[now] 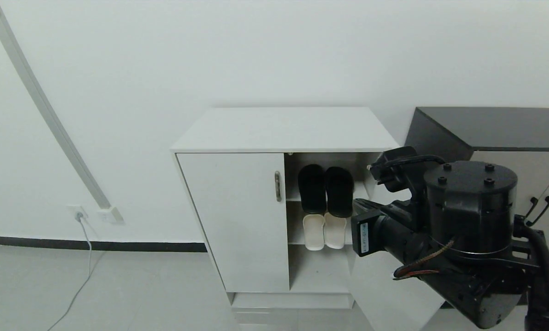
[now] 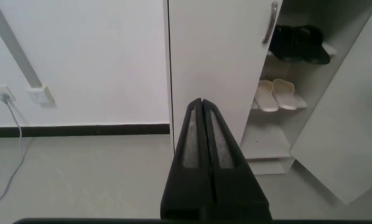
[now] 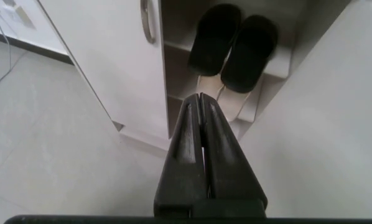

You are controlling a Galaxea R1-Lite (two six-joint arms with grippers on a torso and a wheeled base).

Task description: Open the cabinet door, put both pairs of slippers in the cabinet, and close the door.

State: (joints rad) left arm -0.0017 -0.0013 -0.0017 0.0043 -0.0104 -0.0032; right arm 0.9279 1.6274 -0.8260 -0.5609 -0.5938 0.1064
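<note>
Closing of the open door (image 1: 389, 294) is judged to be the step in hand, since both pairs are already seen inside the cabinet (image 1: 283, 131): the black slippers (image 1: 325, 189) are laid on the upper shelf and the white slippers (image 1: 324, 231) on the shelf just below. The right gripper (image 3: 200, 99) is held before the open compartment, beside the door's inner face, its fingers pressed together with nothing between them. The left gripper (image 2: 201, 102) is likewise closed and empty, held farther off and facing the shut left door (image 2: 217, 62). The arm would probably need to be brought round the free edge so that the outer face can be pushed. The closed fingers could be used as a flat pusher near that edge, and the hinge's arc followed gently. The black heels seem to overhang their shelf, so contact with the door should be watched for. The cabinet is stood on a pale floor (image 1: 118, 289) against a white wall (image 1: 164, 69) with dark skirting (image 1: 95, 245), a socket (image 1: 77, 212), a trailing cable (image 1: 88, 257) and a slanted grey trunking (image 1: 35, 96). A dark-topped sideboard (image 1: 485, 122) is placed near its right side.
</note>
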